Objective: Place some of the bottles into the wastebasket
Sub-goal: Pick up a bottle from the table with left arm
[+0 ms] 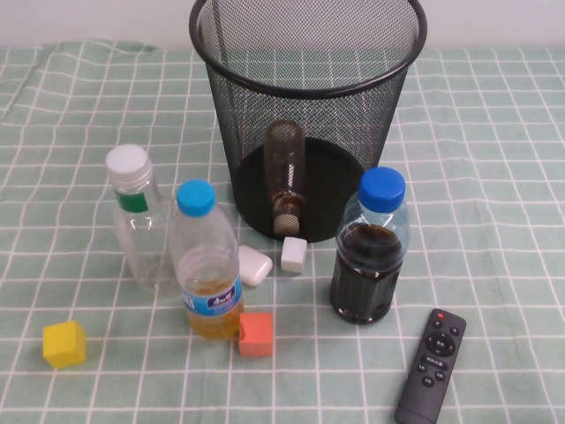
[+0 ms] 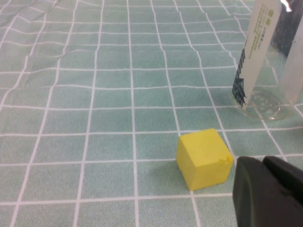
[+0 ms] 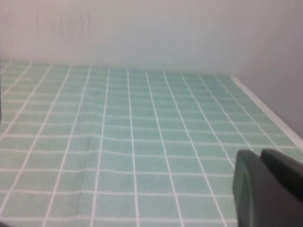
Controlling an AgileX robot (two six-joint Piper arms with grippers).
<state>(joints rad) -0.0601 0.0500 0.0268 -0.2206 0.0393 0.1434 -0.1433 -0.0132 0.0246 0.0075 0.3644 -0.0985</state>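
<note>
The black wire-mesh wastebasket stands at the back middle of the table. The small slender bottle with a beige cap lies inside it, cap down, seen through the mesh. The taller clear bottle, with a white cap and green neck band, stands upright left of the bin. A clear bottle base shows in the left wrist view. My left gripper is shut and empty, low over the cloth beside a yellow cube. My right gripper is shut and empty over bare cloth. Neither gripper shows in the high view.
A blue-capped bottle of yellow liquid stands next to the tall clear one. A blue-capped bottle of dark liquid stands right of the bin. A yellow cube, a red cube, a white cube, a white case and a remote lie around.
</note>
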